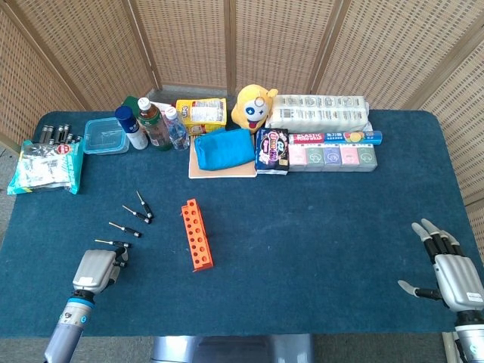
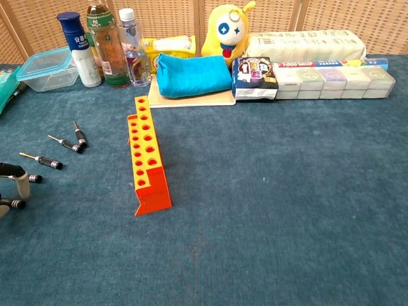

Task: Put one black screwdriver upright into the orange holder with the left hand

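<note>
Several black-handled screwdrivers lie on the blue cloth left of the orange holder, which lies flat with its holes facing up. The nearest screwdriver lies between my left hand's fingers. In the chest view only that hand's fingers show at the left edge, apart, with a screwdriver's handle between them. Other screwdrivers lie further back. My right hand hovers above the table's near right corner, fingers spread and holding nothing.
Along the back stand bottles, a clear plastic box, a blue pouch on a board, a yellow plush toy, snack packs and boxes. A bag of batteries lies at far left.
</note>
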